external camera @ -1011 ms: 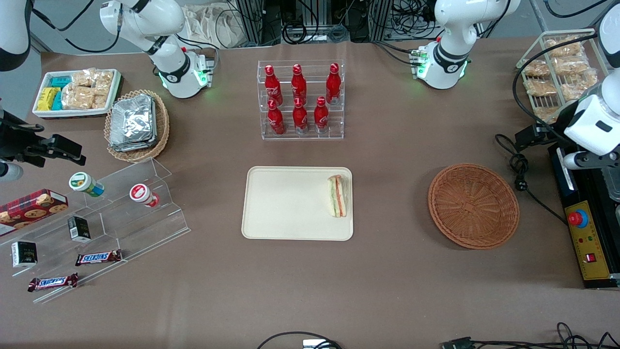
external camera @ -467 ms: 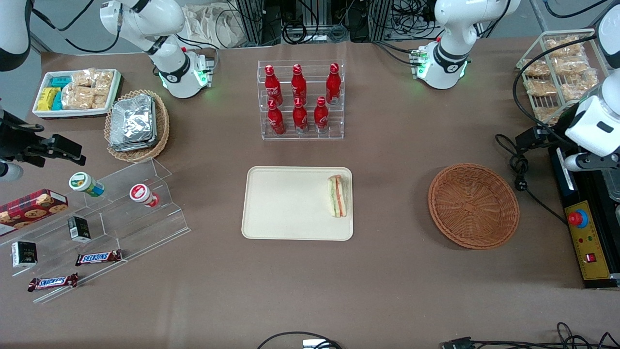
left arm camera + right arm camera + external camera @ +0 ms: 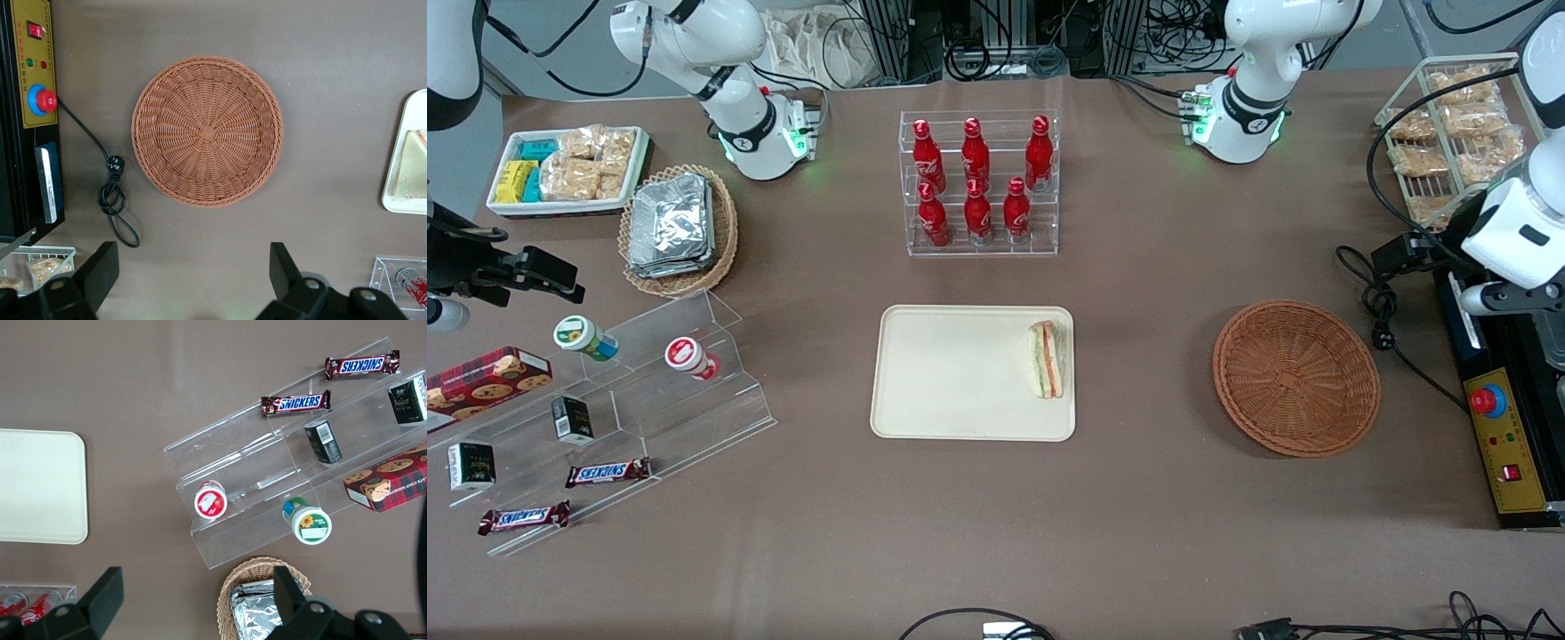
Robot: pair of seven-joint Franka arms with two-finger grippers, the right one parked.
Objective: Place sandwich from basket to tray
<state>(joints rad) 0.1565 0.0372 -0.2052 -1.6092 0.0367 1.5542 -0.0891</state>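
Working arm's gripper [image 3: 190, 283] drifted slightly toward bench edge — jaws spread wide, empty, high above round reddish-brown wicker basket [image 3: 1296, 378]; triangular wedge sandwich [image 3: 1048, 359] unmoved on cream rectangular tray [image 3: 951, 373] — task looks complete

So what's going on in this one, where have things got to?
The sandwich already lies on the tray, near the tray's edge closest to the basket, and the basket holds nothing. The working arm's gripper hangs above the basket, toward the working arm's end of the table, fingers open and holding nothing. By how things lie, the move from basket to tray looks done.
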